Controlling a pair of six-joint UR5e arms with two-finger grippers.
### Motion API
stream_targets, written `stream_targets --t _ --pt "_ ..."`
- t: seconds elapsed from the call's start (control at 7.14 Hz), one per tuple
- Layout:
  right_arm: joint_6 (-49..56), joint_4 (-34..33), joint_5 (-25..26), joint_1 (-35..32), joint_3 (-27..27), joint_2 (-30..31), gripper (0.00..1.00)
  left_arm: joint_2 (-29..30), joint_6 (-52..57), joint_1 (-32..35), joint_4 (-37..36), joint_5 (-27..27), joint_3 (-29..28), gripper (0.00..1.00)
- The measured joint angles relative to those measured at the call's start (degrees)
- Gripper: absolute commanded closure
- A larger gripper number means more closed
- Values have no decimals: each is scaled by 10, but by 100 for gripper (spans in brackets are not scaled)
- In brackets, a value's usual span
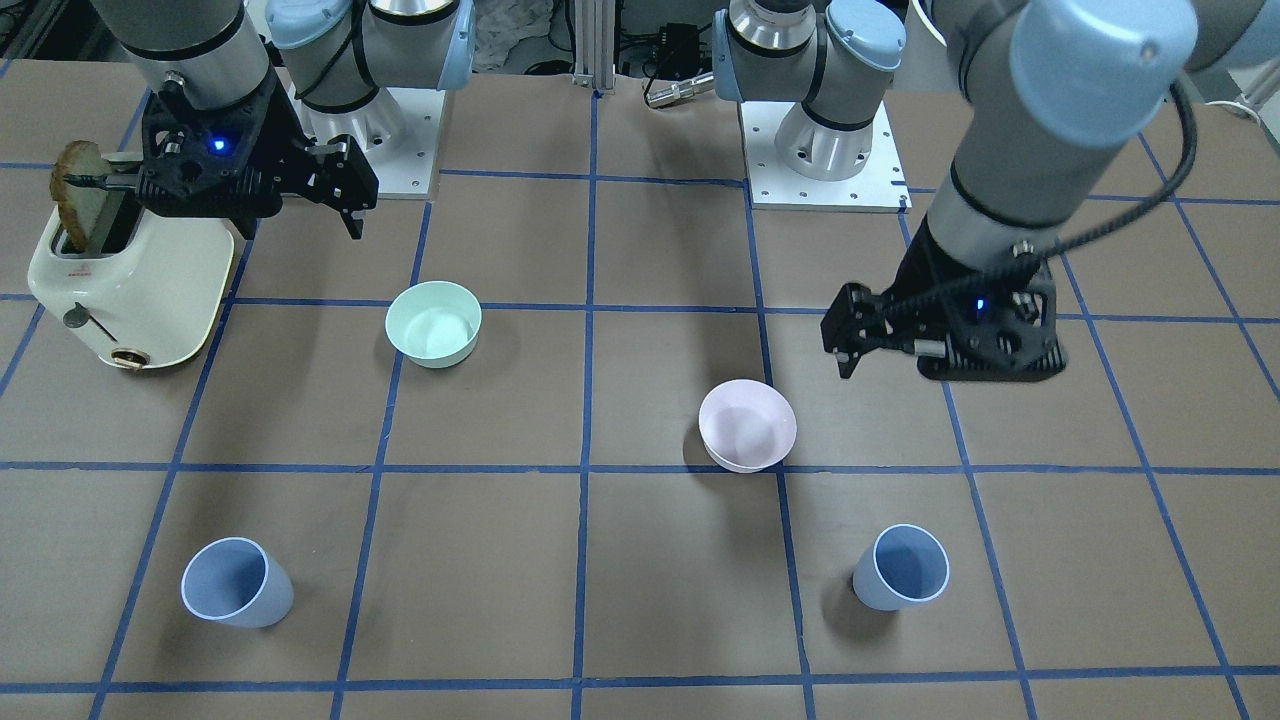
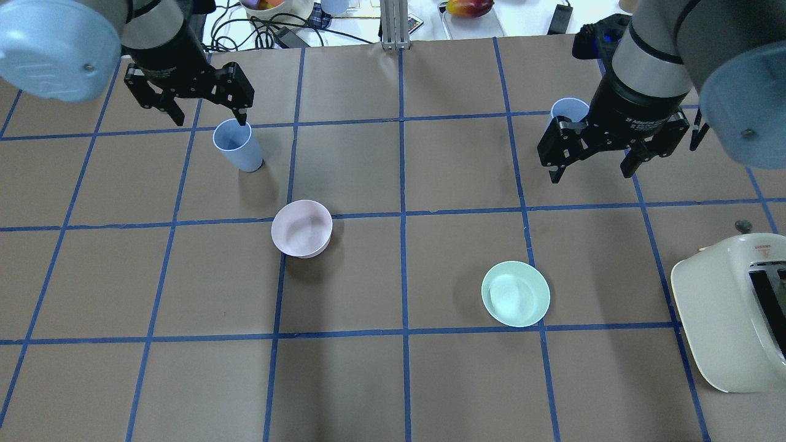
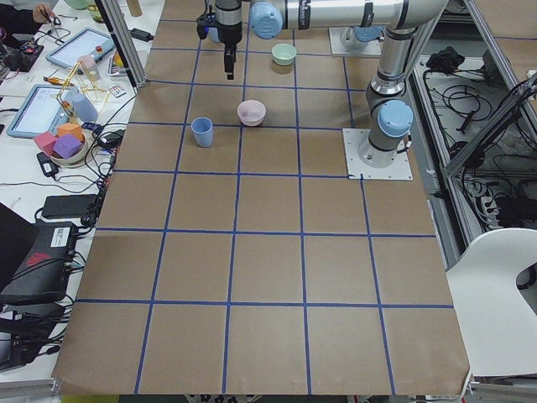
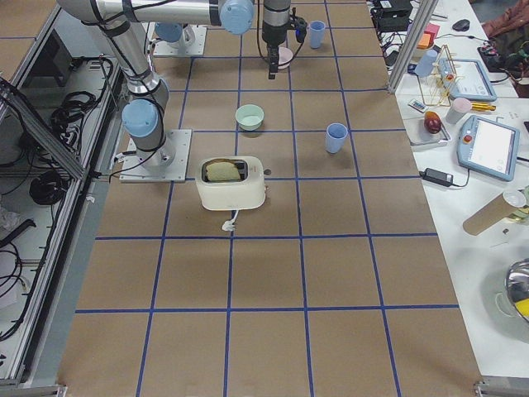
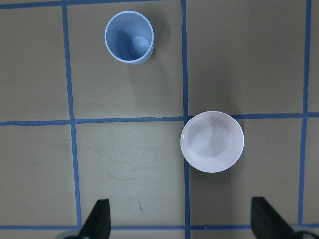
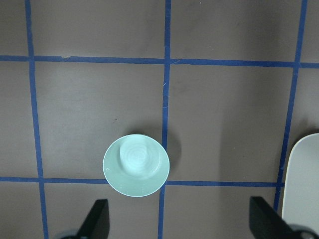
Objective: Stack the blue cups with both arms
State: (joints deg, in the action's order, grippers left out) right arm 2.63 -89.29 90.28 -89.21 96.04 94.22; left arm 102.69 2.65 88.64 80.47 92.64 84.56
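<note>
Two pale blue cups stand upright and apart near the table's far edge. One (image 2: 236, 145) is on my left side and also shows in the left wrist view (image 5: 128, 37) and the front view (image 1: 903, 568). The other (image 2: 568, 109) is on my right, partly hidden behind my right gripper in the overhead view, and clear in the front view (image 1: 235, 582). My left gripper (image 2: 209, 116) is open and empty, above the table just short of the left cup. My right gripper (image 2: 592, 172) is open and empty, above the table nearer the robot than the right cup.
A pale pink bowl (image 2: 301, 228) sits left of centre, below the left wrist camera (image 5: 212, 142). A mint-green bowl (image 2: 515, 293) sits right of centre (image 6: 136, 165). A cream toaster (image 1: 140, 290) holding a slice of toast stands at my right edge.
</note>
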Motion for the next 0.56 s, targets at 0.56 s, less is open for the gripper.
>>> stream_targets --t 0.56 --pt "5 -5 1 0 -1 0 0 163 58 -7 -201 3 -3 0"
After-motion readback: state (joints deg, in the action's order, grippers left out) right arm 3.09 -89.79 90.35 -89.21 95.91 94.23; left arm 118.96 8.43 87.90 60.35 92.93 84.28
